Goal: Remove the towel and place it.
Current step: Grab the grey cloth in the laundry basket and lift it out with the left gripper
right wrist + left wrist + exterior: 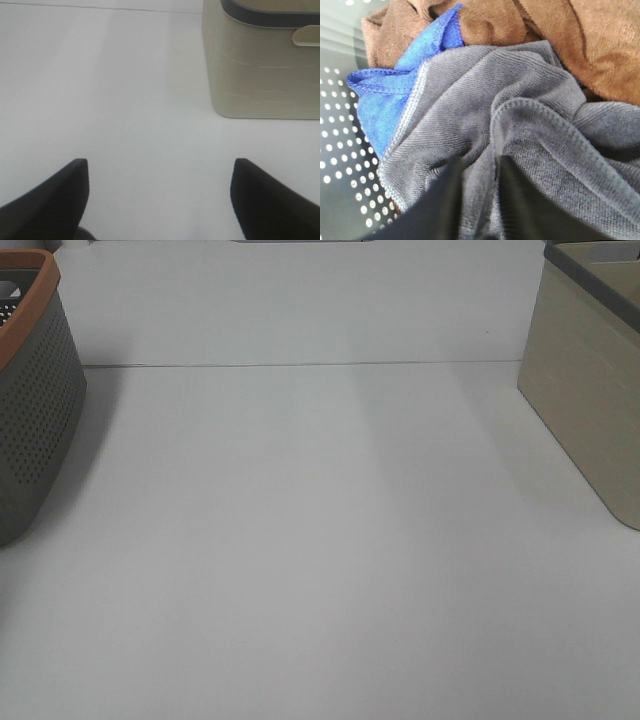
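Left hand (480, 161) pinches a fold of fuzzy, ribbed charcoal towel (520, 115); right hand (160, 162) gapes wide.

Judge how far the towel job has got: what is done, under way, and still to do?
Done: little; the grey towel is not yet on the table. Under way: the left gripper is inside the perforated basket, jaws closed on a fold of it, beside a blue cloth and a brown cloth. Left: lifting it out and placing it. The right gripper hangs open over the table.

No text, label, brand, number or sign can be read anywhere.
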You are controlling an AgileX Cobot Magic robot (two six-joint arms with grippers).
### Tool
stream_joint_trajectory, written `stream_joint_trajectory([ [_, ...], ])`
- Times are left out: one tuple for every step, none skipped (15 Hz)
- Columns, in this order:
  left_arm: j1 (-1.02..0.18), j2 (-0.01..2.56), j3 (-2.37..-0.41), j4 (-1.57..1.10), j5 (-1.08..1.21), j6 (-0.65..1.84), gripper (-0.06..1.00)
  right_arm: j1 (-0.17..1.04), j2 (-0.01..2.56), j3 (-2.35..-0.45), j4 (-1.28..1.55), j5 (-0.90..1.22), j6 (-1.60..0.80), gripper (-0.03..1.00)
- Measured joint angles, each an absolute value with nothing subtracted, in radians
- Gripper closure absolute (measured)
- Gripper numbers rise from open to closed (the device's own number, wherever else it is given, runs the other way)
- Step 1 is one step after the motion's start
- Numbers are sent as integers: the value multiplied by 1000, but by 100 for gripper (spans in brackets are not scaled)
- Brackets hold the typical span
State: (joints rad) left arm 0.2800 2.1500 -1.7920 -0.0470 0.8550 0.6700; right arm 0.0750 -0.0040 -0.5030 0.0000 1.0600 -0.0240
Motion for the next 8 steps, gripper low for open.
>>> stream_joint_trajectory([
  [280, 2150, -1792, -46, 863, 670, 87, 75, -4, -503, 0, 1060, -24, 20],
  [280, 2150, -1792, -44, 864, 668, 93, 75, -4, -503, 0, 1060, -24, 20],
  [280, 2150, -1792, -31, 866, 654, 94, 75, -4, -503, 0, 1060, -24, 20],
  [280, 2150, -1792, -11, 866, 631, 94, 75, -4, -503, 0, 1060, -24, 20],
  [280, 2146, -1792, 11, 866, 611, 94, 75, -4, -503, 0, 1060, -24, 20],
  [280, 2134, -1794, 23, 867, 602, 94, 75, -4, -503, 0, 1060, -24, 20],
  [280, 2094, -1817, 24, 868, 584, 94, 75, -4, -503, 0, 1060, -24, 20],
  [280, 2094, -1817, 24, 868, 584, 94, 75, -4, -503, 0, 1060, -24, 20],
])
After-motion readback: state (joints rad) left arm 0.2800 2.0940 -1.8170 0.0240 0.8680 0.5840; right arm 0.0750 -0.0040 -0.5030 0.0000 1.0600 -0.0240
